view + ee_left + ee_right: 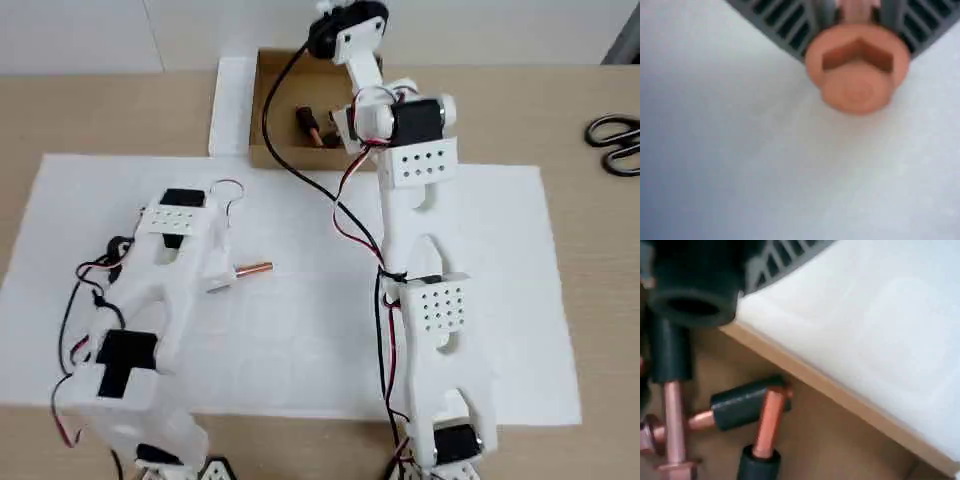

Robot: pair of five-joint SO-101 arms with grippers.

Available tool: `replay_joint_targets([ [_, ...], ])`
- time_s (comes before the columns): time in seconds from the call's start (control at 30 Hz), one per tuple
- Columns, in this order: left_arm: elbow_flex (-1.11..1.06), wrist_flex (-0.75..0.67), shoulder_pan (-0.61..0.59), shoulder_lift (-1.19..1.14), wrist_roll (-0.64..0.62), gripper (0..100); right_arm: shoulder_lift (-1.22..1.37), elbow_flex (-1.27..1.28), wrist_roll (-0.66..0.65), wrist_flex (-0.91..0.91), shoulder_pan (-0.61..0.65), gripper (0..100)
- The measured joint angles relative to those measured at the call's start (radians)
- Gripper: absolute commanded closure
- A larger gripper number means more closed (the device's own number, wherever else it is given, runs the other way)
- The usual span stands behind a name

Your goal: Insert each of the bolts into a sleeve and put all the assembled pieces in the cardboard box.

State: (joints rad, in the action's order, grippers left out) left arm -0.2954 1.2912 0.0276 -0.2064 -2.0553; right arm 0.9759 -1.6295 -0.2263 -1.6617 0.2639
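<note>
- High view, at the left: we see the left gripper (222,277) low over the white sheet (300,340). Its fingers are closed on a copper bolt (253,268) that sticks out sideways toward the middle of the sheet.
- In the left wrist view we meet the copper bolt (857,70) head-on. Its hex flange head is clamped against a ribbed pad (785,25), just above the sheet.
- Farther right, at the sheet's far edge, we find the cardboard box (285,158), with the right gripper (325,125) hanging over its inside.
- In the right wrist view we see that gripper closed on a black sleeve (692,285), whose open end faces us.
- Under it, on the box floor, lie the assembled pieces (747,402). They are copper bolts in black sleeves, crossing and touching one another.
- At the far right we see scissors (615,140) on the bare table (100,110), apart from the sheet.
</note>
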Motion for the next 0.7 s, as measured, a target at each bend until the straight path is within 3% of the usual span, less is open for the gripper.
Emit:
replay_joint_targets([
  [0.23, 0.331, 0.293, 0.037, 0.196, 0.089, 99, -0.002, 0.0, 0.0, 0.0, -0.014, 99.5],
  [0.43, 0.747, 0.296, 0.109, 0.364, 0.315, 99, -0.16, -0.002, 0.0, -0.002, -0.083, 99.5],
  [0.53, 0.813, 0.189, 0.212, 0.387, 0.559, 99, -0.239, -0.011, 0.0, -0.037, -0.135, 99.5],
  [0.7, 0.77, -0.055, 0.345, 0.325, 1.111, 99, -0.324, -0.011, -0.115, -0.063, -0.322, 99.5],
])
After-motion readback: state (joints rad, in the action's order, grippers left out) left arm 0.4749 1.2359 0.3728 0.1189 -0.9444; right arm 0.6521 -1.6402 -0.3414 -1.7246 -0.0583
